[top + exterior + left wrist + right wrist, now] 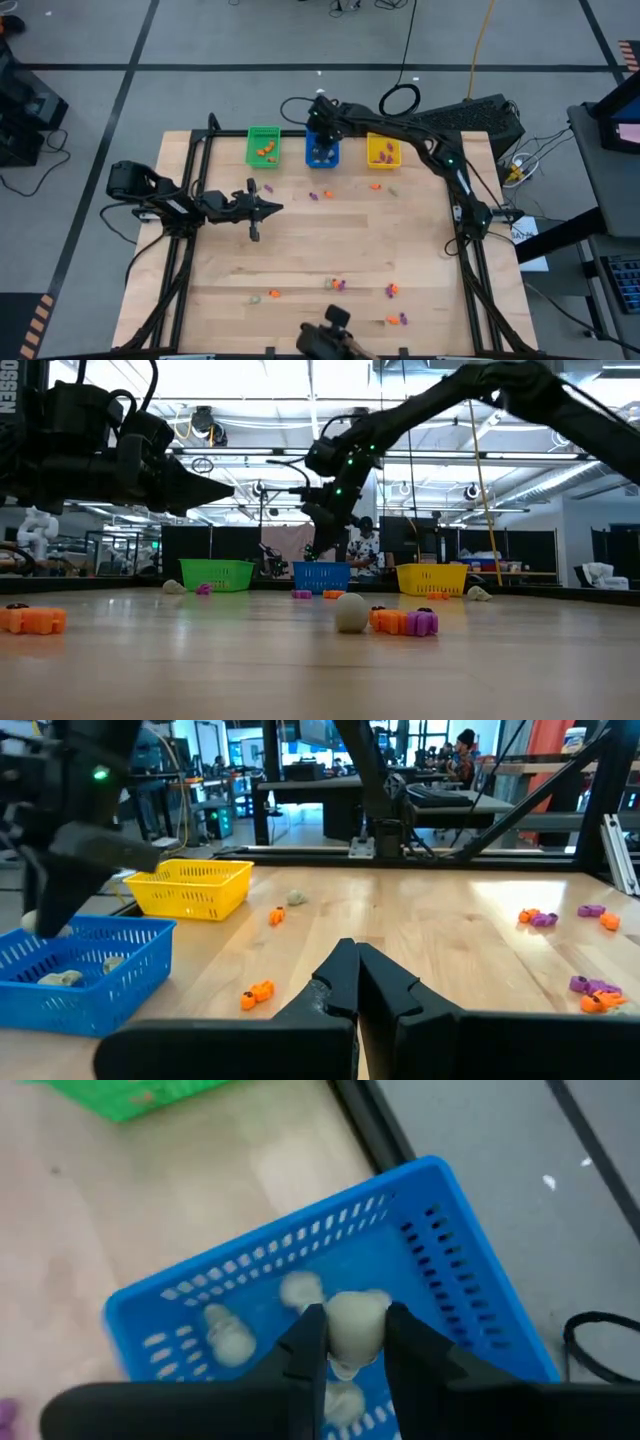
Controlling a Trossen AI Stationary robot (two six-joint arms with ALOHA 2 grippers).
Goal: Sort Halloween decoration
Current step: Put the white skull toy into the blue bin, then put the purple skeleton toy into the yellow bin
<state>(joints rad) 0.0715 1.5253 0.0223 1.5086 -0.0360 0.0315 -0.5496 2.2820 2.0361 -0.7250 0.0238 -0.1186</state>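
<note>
Wood worktop (pixel 330 240) carries three bins along the far edge: green bin (pixel 263 146), blue bin (pixel 322 151), yellow bin (pixel 383 151). You've got the right gripper (pixel 346 1342) hanging over the blue bin, fingers pinching a pale trinket (pixel 355 1325). Other pale ones (pixel 229 1335) already lie inside, so that bin looks like the pale-colour target; my read is you hold it there to drop straight in. Orange bits show in the green bin, and the yellow one holds a few purple ones. Left gripper (pixel 356 982) waits over the worktop's left side, fingers pressed together, holding nothing. Unsorted orange and purple trinkets (pixel 395 318) sit near the front edge, a few more (pixel 319 194) just in front of the bins.
</note>
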